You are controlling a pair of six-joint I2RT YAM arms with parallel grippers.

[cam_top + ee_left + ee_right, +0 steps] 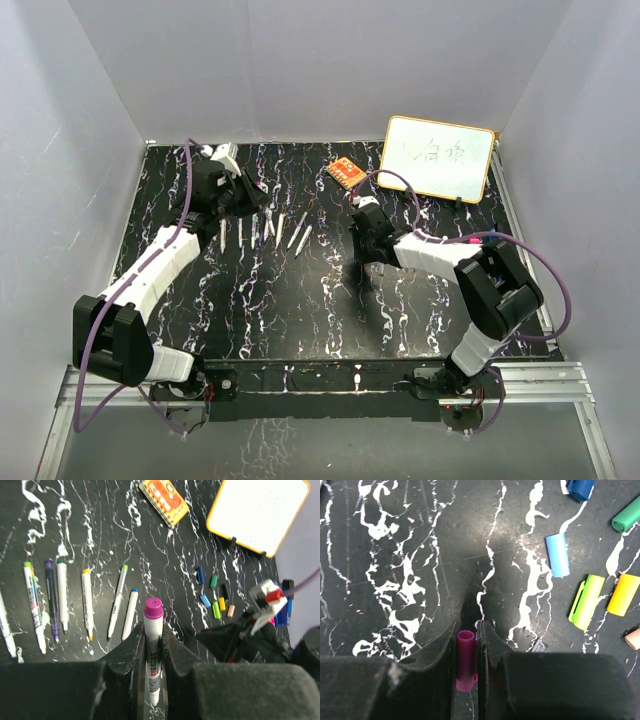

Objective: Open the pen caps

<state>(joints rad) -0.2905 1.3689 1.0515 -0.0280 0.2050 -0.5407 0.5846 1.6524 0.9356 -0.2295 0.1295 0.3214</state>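
Observation:
My left gripper [152, 630] is shut on a white marker barrel [153, 655] with a magenta end [153, 608], held above the table; in the top view it [252, 196] is at the back left. My right gripper [467, 628] is shut on a magenta pen cap [465, 660], apart from that marker; in the top view it [362, 218] is mid-table. Loose caps lie right of it: dark blue [580, 487], green [626, 516], light blue [557, 555], lime [586, 601], yellow [623, 594], peach [633, 638]. Several uncapped markers [87, 610] lie in a row [262, 230].
A small whiteboard with a yellow frame [440, 158] leans at the back right. An orange eraser block [345, 172] lies next to it. Blue and pink clips [285, 611] lie by the right arm [255, 630]. White walls enclose the black marbled table [300, 310].

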